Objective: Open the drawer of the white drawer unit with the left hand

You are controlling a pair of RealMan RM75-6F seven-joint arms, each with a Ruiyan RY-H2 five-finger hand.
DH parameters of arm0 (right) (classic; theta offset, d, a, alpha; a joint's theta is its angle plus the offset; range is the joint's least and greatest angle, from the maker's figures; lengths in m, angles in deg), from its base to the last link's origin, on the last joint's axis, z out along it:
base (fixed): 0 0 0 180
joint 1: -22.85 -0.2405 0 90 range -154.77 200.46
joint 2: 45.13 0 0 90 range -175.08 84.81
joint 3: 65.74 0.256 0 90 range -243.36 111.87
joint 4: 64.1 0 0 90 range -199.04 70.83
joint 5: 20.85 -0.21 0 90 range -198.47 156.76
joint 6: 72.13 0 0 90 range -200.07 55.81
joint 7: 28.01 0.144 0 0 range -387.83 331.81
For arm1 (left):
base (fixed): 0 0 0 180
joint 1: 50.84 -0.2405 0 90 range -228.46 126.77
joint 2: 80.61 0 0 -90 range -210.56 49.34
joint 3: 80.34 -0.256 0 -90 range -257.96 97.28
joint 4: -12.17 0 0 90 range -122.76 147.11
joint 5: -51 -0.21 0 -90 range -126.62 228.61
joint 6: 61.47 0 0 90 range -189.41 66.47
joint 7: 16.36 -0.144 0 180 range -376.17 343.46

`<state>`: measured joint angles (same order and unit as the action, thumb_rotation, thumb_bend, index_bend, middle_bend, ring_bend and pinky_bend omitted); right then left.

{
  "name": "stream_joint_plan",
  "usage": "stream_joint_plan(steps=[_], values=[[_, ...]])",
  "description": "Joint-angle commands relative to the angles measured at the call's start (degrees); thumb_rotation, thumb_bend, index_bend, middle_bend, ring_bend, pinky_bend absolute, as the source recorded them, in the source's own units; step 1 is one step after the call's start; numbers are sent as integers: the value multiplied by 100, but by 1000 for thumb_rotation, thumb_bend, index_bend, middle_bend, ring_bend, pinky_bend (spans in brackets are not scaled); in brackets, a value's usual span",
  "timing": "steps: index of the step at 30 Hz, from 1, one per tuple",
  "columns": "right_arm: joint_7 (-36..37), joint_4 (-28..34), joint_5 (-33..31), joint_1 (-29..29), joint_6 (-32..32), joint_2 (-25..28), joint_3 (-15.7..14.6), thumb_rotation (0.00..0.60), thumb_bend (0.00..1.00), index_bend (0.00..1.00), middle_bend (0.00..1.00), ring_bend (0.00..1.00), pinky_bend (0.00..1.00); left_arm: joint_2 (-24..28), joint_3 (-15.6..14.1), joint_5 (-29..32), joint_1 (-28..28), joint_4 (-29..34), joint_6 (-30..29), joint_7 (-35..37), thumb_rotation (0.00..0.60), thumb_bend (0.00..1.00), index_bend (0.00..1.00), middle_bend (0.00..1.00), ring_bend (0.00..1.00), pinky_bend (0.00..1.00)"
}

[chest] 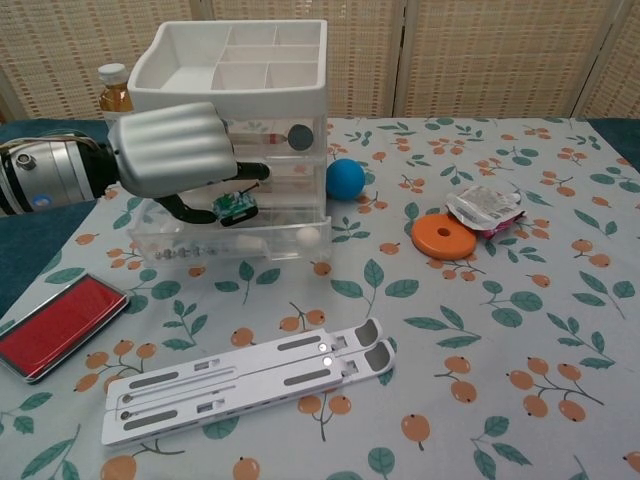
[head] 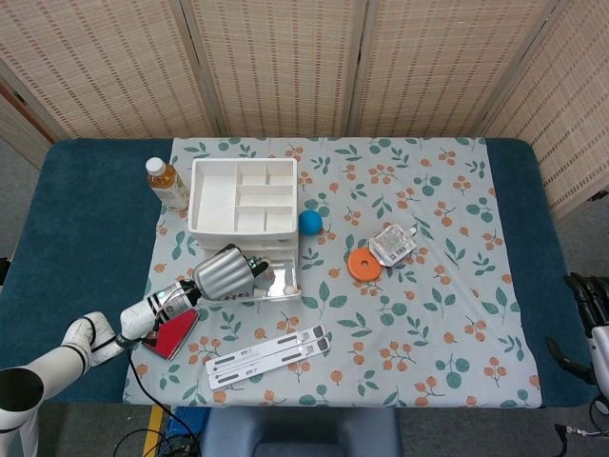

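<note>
The white drawer unit (head: 242, 196) (chest: 240, 70) stands at the left of the floral cloth, its top tray divided into compartments. Its clear bottom drawer (head: 283, 283) (chest: 250, 245) is pulled out toward me and holds small items. My silver left hand (head: 225, 273) (chest: 172, 150) hangs over the drawer's left part, fingers curled in toward the unit's front. Whether they touch the drawer is unclear. My right hand (head: 588, 303) sits at the far right edge of the head view, holding nothing, fingers apart.
A tea bottle (head: 166, 183) (chest: 113, 88) stands left of the unit. A blue ball (chest: 344, 179), an orange disc (chest: 443, 237) and a wrapped packet (chest: 485, 208) lie to its right. A red stamp pad (chest: 55, 325) and a white folding stand (chest: 245, 385) lie in front.
</note>
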<state>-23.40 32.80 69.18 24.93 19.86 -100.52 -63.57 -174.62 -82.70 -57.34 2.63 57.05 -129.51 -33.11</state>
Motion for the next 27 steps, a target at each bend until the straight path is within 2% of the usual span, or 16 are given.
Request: stream_joint_plan(steps=[1,21,27], values=[[-2,2,-7,5,0,-2,-2,600,315,10,57,0,54,-17,-19,24,14,-22,25,-7,600,212,276,932,1000,1000],[31,-31,-41,18,-9,-24,2,600,315,10,57,0,54,7,-125,167,143,103,232,-221,600,213,302,927,1000,1000],[42,-40,-50,27,-7,-29,1,600,315,9,57,0,54,12,-146,192,184,172,293,-266,600,213,338,925,1000,1000]])
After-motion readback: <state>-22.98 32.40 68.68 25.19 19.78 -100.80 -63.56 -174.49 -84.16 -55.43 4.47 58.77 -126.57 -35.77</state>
